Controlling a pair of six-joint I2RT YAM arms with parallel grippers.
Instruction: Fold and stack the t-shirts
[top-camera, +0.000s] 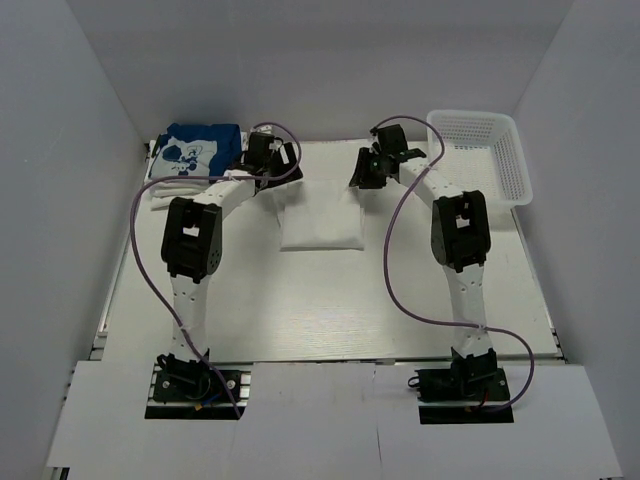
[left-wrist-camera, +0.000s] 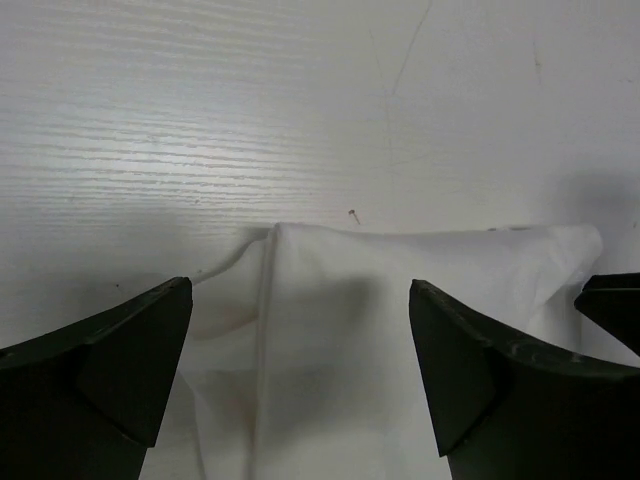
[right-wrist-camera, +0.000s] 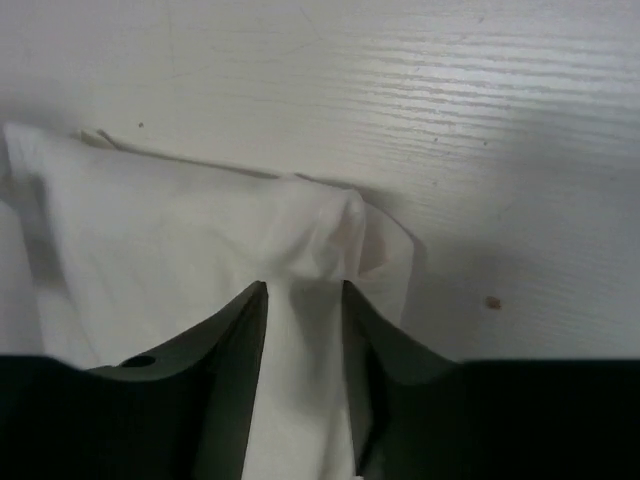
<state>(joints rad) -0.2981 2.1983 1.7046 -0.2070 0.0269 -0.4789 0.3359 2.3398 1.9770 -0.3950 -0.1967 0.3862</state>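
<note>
Right hand is opening at 1 far corner of the folded white t-shirt on the bench, while left hand hangs released over the other, so a 1-sided lift could unfold it.

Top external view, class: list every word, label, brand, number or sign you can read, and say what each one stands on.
No text can be read in any view.
On the blue t-shirt: a white cartoon print; any lettering in it is too small to read.
On the folded white t-shirt and the mesh basket: no marks visible.
</note>
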